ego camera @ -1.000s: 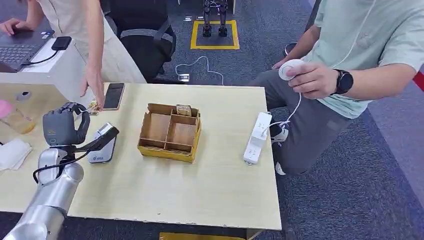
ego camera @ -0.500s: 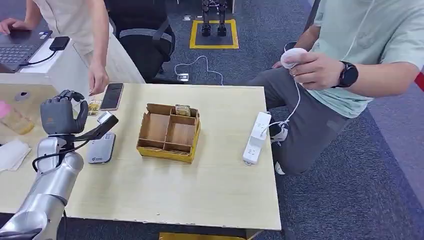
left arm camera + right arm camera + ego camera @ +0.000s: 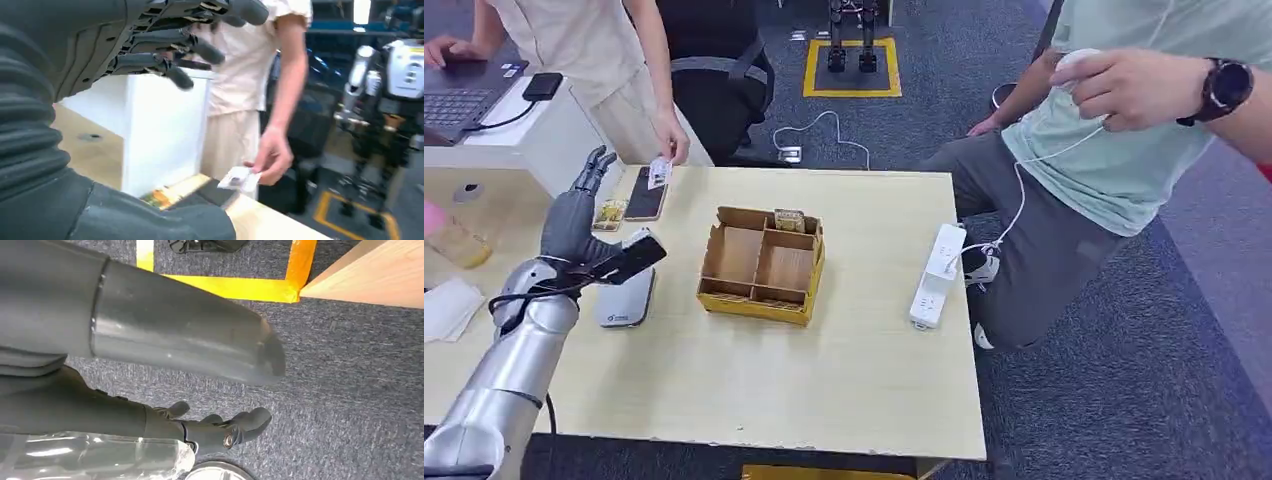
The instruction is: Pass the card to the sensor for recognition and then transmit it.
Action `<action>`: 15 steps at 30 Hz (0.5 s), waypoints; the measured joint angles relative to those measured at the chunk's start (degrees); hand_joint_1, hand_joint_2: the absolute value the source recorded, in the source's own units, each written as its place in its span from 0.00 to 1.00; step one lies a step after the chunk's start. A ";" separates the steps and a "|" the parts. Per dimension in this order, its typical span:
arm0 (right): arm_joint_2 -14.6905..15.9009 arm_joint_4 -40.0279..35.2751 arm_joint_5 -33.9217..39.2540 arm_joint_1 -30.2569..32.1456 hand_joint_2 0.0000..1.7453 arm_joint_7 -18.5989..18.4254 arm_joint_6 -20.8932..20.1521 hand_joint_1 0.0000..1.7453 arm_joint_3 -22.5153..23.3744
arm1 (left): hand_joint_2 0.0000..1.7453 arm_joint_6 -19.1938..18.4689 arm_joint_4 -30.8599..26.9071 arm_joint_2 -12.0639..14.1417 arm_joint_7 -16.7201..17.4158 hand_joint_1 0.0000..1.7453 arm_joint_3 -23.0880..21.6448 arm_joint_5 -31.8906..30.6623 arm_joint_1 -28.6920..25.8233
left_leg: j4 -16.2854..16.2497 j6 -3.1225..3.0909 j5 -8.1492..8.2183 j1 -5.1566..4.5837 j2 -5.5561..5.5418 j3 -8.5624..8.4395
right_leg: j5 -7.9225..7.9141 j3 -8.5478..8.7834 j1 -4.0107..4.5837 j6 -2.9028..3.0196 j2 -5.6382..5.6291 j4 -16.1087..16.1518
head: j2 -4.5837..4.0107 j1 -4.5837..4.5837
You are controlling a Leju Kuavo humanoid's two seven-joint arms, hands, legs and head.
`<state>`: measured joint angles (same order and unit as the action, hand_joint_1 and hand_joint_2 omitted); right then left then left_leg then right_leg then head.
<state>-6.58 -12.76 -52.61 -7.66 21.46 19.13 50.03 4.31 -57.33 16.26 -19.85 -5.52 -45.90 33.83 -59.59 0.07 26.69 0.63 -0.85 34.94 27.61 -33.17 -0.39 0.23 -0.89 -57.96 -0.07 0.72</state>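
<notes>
So our left hand has gone from curled up over the card reader a second ago to flat and stretched out, fingers spread and pointing toward the person at the far left corner of the surface. It's holding nothing. In the left wrist view the fingers are fanned out in the air, well apart from the card.

The card is now pinched in that person's hand, just above the black phone lying near the surface edge. A second ago that hand was up at our curled fingers, so it looks like they've taken the card from us and are moving it away.

We'd guess that means the handover bit is done: we've passed the card to them, and our open hand is drawing back.

Right hand hangs down by the carpet, fingers loosely curled, nothing in it.

The cardboard divider box and power strip haven't budged.
</notes>
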 joint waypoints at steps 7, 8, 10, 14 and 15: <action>0.50 0.00 0.85 0.99 0.00 0.96 -0.33 0.00 0.28 | 1.00 -16.32 -11.79 14.40 0.07 0.00 -5.43 9.19 -1.94 | 0.03 0.05 0.04 0.07 0.24 0.03 | 0.02 -0.16 0.04 0.04 -0.31 -0.05 | 0.00 0.00; 0.63 0.00 0.96 1.13 0.00 0.98 -0.29 0.00 0.39 | 1.00 -19.03 -13.40 17.44 0.09 0.00 -6.20 11.33 -1.93 | 0.04 0.07 0.04 0.09 0.25 0.05 | 0.03 -0.20 0.06 0.04 -0.32 -0.06 | 0.02 0.04; 1.03 0.00 1.27 1.47 0.00 1.07 -0.29 0.00 0.78 | 1.00 -24.49 -17.71 23.75 0.76 0.00 -7.54 16.35 -1.28 | 0.04 0.07 0.04 0.11 0.33 0.10 | 0.03 -0.29 0.08 0.05 -0.38 -0.06 | 0.00 0.05; 1.53 0.00 1.51 1.73 0.00 1.55 -0.37 0.00 1.57 | 1.00 -32.34 -24.20 34.17 3.51 0.00 -10.69 25.07 1.89 | 0.03 0.07 0.04 0.12 0.32 0.15 | 0.04 -0.29 0.09 0.07 -0.36 -0.05 | 0.00 0.00; 1.55 0.00 1.70 1.72 0.00 1.75 -0.37 0.00 1.68 | 1.00 -33.93 -26.01 37.27 4.44 0.00 -12.00 27.13 2.89 | 0.03 0.07 0.04 0.11 0.33 0.16 | 0.04 -0.30 0.09 0.07 -0.36 -0.05 | 0.00 0.02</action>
<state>-5.03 -12.76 -50.91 -5.95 23.21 18.75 51.71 -29.62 -83.35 53.53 -15.41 -17.52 -18.77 36.72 -59.56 0.14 26.73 0.74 -0.52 35.09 27.65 -33.47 -0.30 0.29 -1.25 -58.01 -0.06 0.74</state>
